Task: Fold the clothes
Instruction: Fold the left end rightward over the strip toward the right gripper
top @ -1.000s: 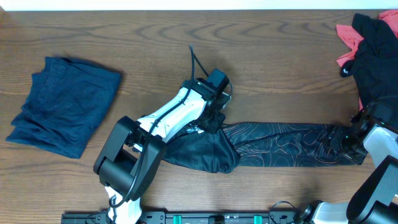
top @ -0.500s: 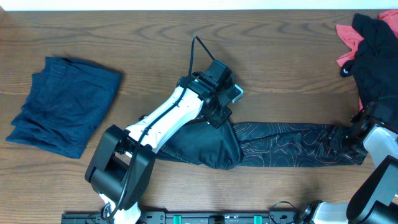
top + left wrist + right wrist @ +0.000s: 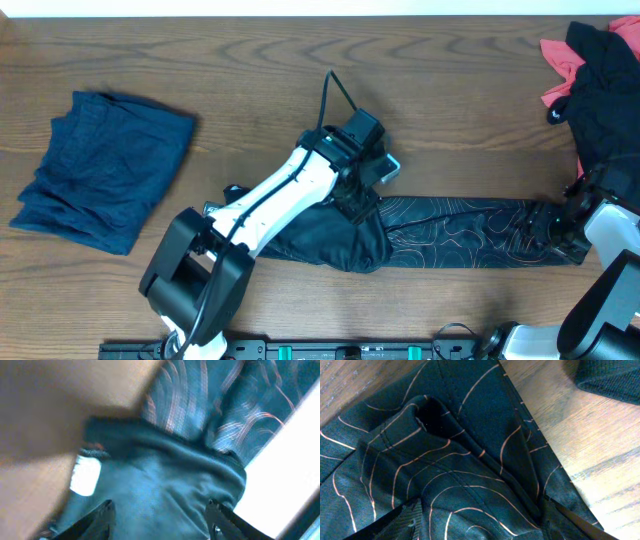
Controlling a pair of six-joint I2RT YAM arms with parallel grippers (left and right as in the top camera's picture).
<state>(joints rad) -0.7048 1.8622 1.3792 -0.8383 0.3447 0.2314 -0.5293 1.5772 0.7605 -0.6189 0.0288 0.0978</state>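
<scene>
Left gripper (image 3: 160,512) hangs with its jaws parted over the jersey (image 3: 460,232). Both dark fingers (image 3: 102,516) show at the bottom of the wrist view, and plain black cloth lies loose between and beyond them. It sits above the jersey's left end, at the upper edge of the folded mound there. Its white arm (image 3: 275,192) runs down and left from that end, across the mound's corner.

The jersey lies as a long narrow band, left to right, on the near part of the table (image 3: 250,60). It is thin and black. Its left end is doubled over into a rounded, plain black mound. From the mound rightward the band is covered with fine pale contour lines, which look pinkish in the wrist views. In the left wrist view a thick hem or fold edge crosses the cloth, and a small white patch (image 3: 84,476) shows beside it; what the patch is cannot be told.

Right gripper (image 3: 482,519) stands at the jersey's right end, jaws wide, one finger on each side of a bunched, creased heap of the lined cloth. Whether the fingers press on the cloth cannot be told.

A navy garment (image 3: 100,170) lies roughly folded well to the left of the jersey, apart from it. A black and coral garment (image 3: 598,85) lies in a loose heap above the jersey's right end, near it.
</scene>
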